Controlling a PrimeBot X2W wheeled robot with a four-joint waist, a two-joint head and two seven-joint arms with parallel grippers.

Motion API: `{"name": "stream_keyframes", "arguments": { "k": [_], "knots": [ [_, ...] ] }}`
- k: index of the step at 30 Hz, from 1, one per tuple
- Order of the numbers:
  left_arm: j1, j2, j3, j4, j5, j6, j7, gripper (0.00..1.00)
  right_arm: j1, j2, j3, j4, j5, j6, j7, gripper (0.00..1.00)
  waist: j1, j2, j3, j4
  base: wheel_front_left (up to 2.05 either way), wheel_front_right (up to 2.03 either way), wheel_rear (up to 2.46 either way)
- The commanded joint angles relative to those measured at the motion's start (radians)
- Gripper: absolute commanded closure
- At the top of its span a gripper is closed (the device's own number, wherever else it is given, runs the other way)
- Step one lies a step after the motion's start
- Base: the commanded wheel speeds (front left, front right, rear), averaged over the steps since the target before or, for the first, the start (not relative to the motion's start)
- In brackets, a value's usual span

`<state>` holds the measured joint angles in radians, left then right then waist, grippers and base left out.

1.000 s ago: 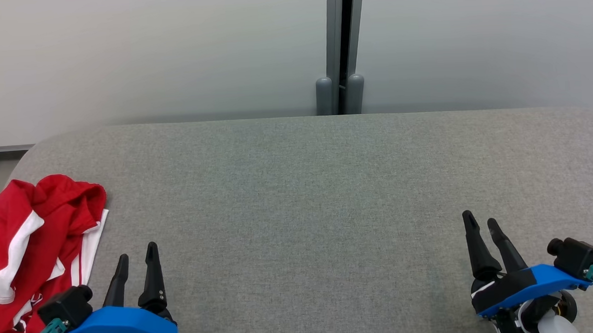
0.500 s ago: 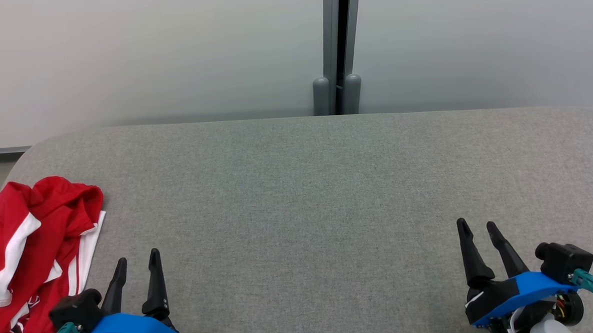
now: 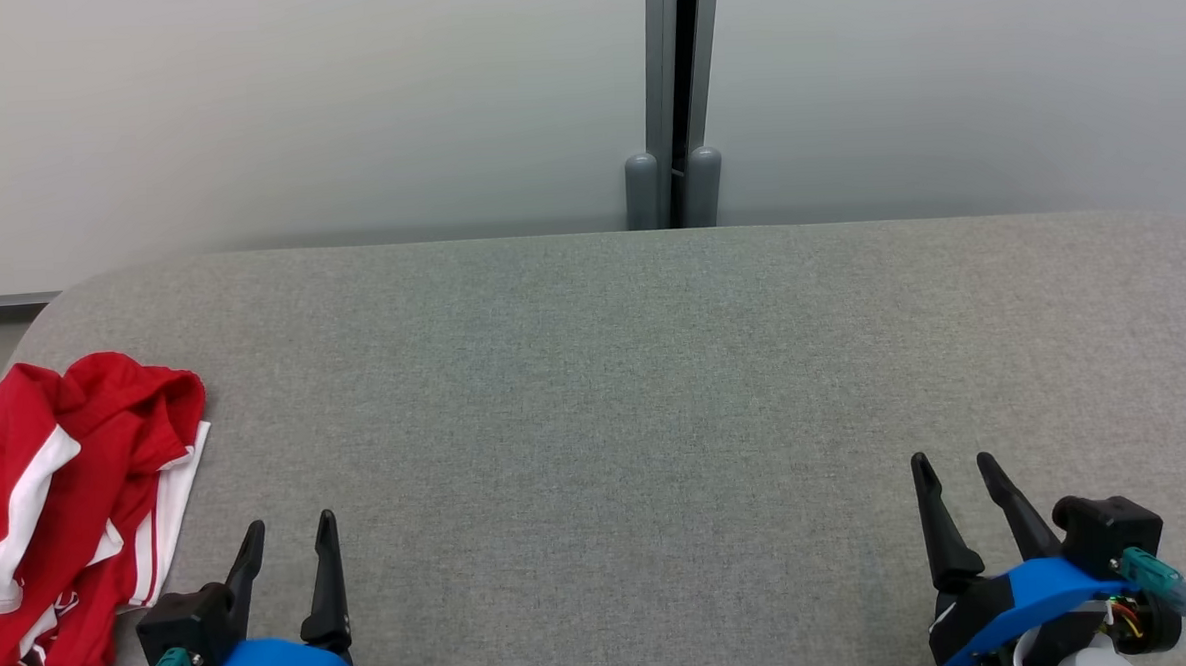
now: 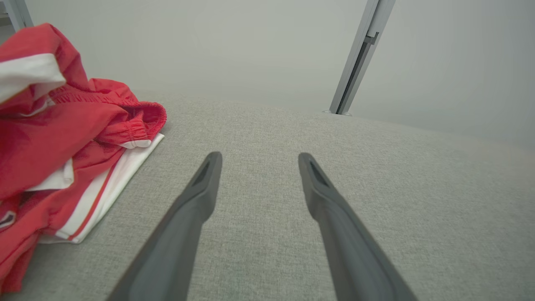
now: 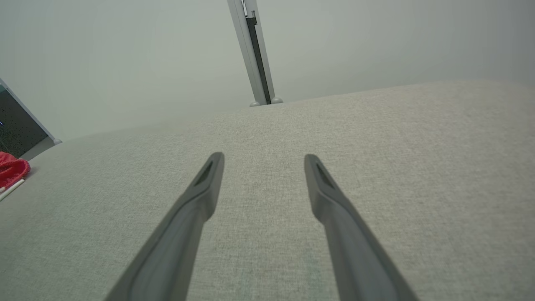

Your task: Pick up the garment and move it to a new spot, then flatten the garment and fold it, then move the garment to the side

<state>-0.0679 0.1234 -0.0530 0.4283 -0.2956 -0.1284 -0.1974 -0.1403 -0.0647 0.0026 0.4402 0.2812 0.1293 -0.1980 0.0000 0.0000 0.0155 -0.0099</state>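
Note:
A crumpled red garment [image 3: 55, 497] with white stripes lies bunched at the left edge of the grey fabric table [image 3: 616, 392]. It also sits at the left of the left wrist view as the red garment [image 4: 62, 142], and a small corner of the garment [image 5: 11, 169] peeks in at the far left of the right wrist view. My left gripper [image 3: 291, 529] stands open just right of the garment, apart from it, holding nothing. Near the lower right, my right gripper [image 3: 954, 464] is open too, over bare table.
A grey vertical post [image 3: 673, 99] stands behind the table's far edge against a pale wall. The table's rounded left corner [image 3: 61, 296] is close to the garment. A dark panel [image 5: 16, 133] shows beyond the table at the left of the right wrist view.
Both grippers have drawn back toward the bottom of the head view. The camera shifted slightly. The garment has not moved on the table.

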Motion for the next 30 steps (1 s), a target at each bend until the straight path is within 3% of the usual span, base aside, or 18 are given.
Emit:
{"name": "stream_keyframes", "arguments": {
  "k": [1,14,30],
  "knots": [
    [-0.012,0.005,-0.002,0.002,0.022,0.004,-0.01,0.0,-0.017,0.002,-0.004,0.006,-0.029,0.002,-0.009,0.0,0.0,0.0,0.0,0.0,0.0,0.0,0.0],
    [-0.025,-0.018,0.043,0.036,0.099,0.019,-0.037,0.0,-0.047,0.014,-0.057,0.065,-0.154,0.001,-0.035,0.0,0.0,0.0,0.004,-0.001,0.0,0.0,0.0],
    [-0.024,-0.027,0.062,0.093,0.209,0.007,-0.065,0.0,-0.065,0.014,-0.032,0.129,-0.236,0.002,-0.064,0.0,0.0,0.0,-0.005,-0.007,0.0,0.0,0.0]
  ]
}}
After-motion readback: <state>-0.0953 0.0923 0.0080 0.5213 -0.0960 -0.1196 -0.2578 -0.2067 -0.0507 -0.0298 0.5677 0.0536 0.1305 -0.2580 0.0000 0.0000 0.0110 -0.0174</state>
